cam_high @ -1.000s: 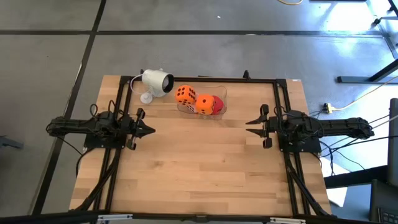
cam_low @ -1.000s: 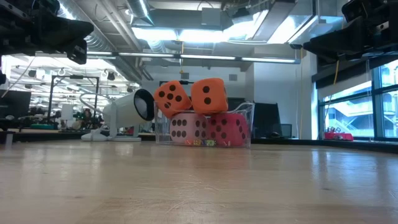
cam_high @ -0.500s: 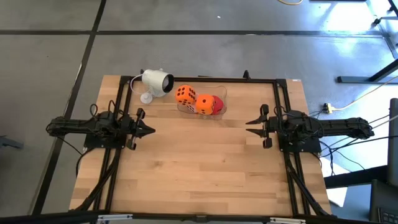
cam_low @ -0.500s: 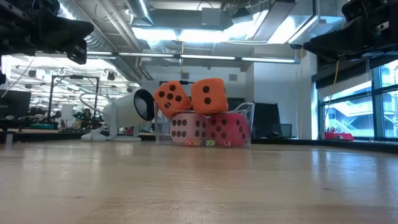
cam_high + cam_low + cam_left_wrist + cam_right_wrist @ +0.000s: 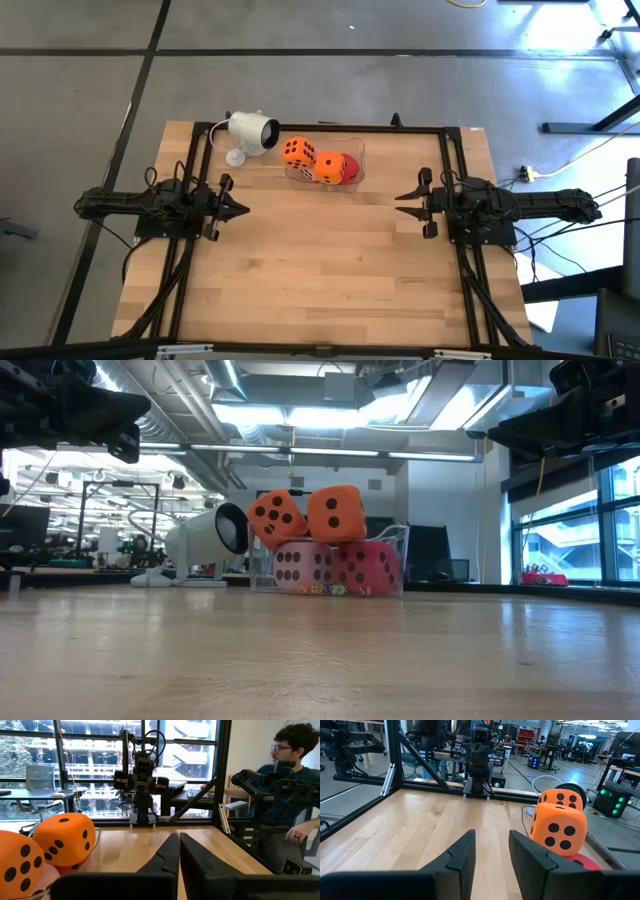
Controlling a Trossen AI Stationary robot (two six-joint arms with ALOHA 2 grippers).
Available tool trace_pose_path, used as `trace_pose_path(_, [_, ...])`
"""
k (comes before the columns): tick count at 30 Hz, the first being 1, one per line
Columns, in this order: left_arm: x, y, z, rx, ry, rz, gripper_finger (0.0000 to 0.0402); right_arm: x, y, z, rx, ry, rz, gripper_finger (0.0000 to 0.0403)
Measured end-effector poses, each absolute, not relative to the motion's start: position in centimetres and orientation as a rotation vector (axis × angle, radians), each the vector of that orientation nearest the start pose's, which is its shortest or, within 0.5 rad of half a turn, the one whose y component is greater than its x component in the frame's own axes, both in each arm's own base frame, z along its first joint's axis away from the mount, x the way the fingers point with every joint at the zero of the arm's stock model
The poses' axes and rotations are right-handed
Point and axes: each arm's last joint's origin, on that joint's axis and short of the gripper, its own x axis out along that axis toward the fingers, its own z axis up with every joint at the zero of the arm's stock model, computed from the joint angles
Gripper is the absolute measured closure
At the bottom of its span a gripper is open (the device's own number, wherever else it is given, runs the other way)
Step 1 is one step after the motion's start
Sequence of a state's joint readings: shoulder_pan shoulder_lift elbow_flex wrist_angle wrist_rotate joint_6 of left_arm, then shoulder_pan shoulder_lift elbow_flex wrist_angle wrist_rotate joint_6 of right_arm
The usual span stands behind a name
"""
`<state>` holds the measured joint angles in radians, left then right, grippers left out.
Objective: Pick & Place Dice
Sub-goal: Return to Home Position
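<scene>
The dice sit piled in a clear container at the table's far middle. Two orange dice lie on top, and a red one shows beneath them. In the low view the orange dice rest on the pale pink die and the red die. My left gripper hovers at the table's left side, shut, fingers level and pointing right. My right gripper hovers at the right side, open, its tips pointing left. Both are far from the dice.
A white security camera stands on its foot just left of the container, its cable running to the far edge. Black frame rails run along the table's left, right and far sides. A person sits beyond the table. Bare wood spans the middle and near part.
</scene>
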<state>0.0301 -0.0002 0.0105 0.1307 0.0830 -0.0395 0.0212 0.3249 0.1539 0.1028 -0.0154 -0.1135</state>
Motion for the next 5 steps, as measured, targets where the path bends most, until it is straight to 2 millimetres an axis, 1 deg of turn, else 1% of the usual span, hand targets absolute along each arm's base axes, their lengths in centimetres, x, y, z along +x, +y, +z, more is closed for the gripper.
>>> trace_pose_path(5, [9.6,0.05,17.97,-0.031,-0.14,-0.056,0.0391,11.79,0.3,19.86,-0.114,0.066,0.041,0.0284])
